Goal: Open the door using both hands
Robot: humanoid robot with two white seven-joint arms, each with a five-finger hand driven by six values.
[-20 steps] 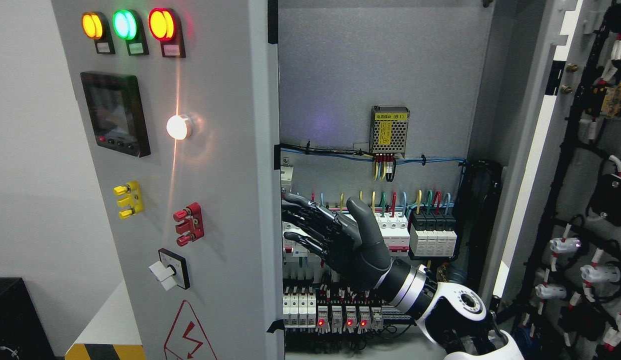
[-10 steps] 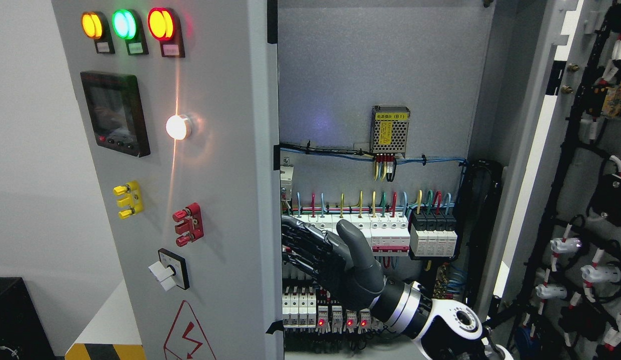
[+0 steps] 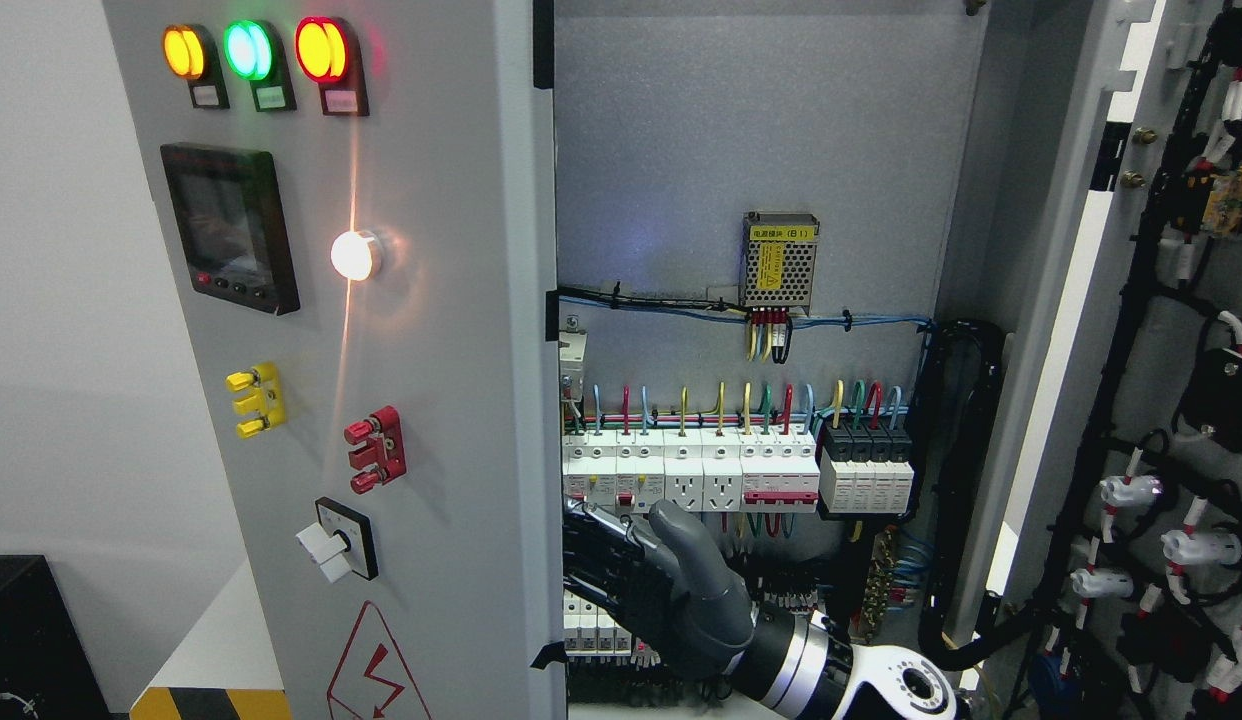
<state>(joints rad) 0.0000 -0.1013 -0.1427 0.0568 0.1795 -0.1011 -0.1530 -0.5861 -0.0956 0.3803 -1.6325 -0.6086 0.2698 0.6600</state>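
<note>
Head view: the right hand (image 3: pixel 651 585) was seen lower than a second before, dropped from the breaker row (image 3: pixel 691 470) towards the bottom edge, fingers spread and nothing held. The left door (image 3: pixel 431 400) stood broadly face-on at the left (its angle apparently unchanged), the right door (image 3: pixel 1171 400) swung wide. The opening was judged not yet finished, the hand being at the left door's edge.

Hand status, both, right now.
Left hand: not in view.
Right hand: open, fingers extended toward the edge of the left door, holding nothing.
</note>
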